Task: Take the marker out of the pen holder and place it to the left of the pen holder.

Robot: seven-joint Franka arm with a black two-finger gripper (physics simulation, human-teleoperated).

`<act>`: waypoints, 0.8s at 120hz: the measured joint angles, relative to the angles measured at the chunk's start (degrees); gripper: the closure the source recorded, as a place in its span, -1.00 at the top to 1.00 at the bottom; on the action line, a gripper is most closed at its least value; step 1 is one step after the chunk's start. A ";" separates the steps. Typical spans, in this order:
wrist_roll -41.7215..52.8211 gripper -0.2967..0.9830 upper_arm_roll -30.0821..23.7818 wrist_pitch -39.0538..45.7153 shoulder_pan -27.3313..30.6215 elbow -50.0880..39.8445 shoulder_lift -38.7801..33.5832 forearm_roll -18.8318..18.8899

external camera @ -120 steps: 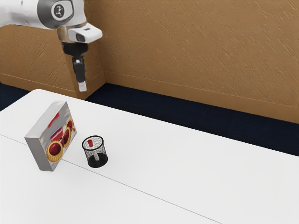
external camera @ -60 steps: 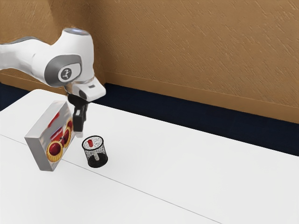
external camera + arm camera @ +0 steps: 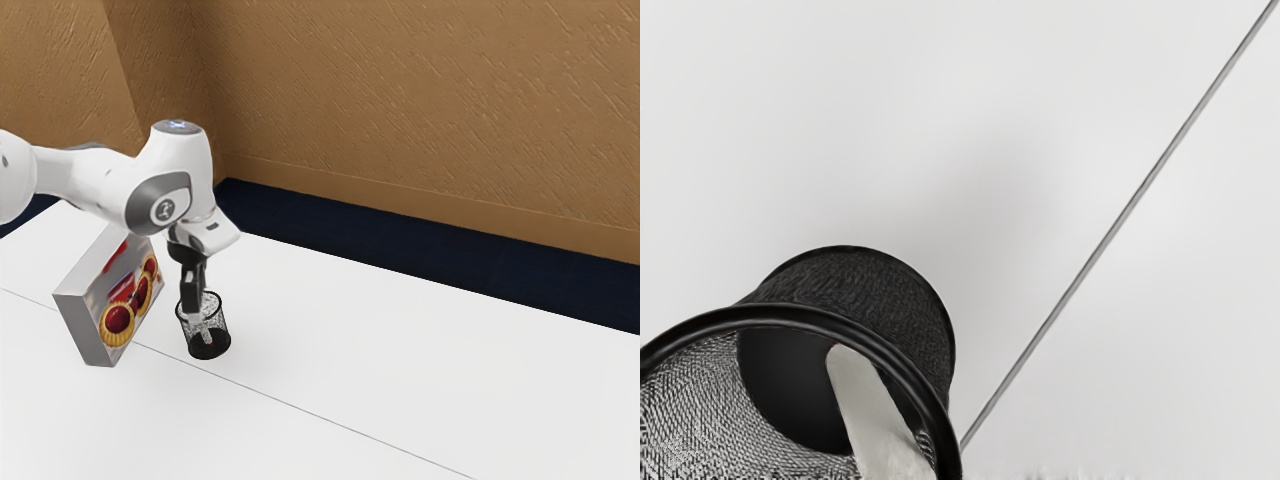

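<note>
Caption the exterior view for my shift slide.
Pincer at the mouth of the holder, marker leaning inside, box standing nearby on the table.

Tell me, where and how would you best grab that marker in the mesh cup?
Probably by its upper part, coming down from above and closing across its narrow body. The marker leans at a slant inside the pen holder, whose wall surrounds its lower part and blocks a sideways approach, while the top is open. Matching the grip to that slant may help.
</note>
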 joint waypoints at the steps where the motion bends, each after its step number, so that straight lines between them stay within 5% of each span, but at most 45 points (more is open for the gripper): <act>1: 0.02 0.54 0.00 0.06 0.06 0.00 0.05 -0.03; 41: 0.54 0.51 0.26 1.26 1.51 0.03 2.08 -0.41; 69: 0.85 -0.29 0.23 1.44 1.35 0.17 1.97 -0.16; 96: 1.16 -0.58 0.44 1.50 2.44 0.22 0.19 0.03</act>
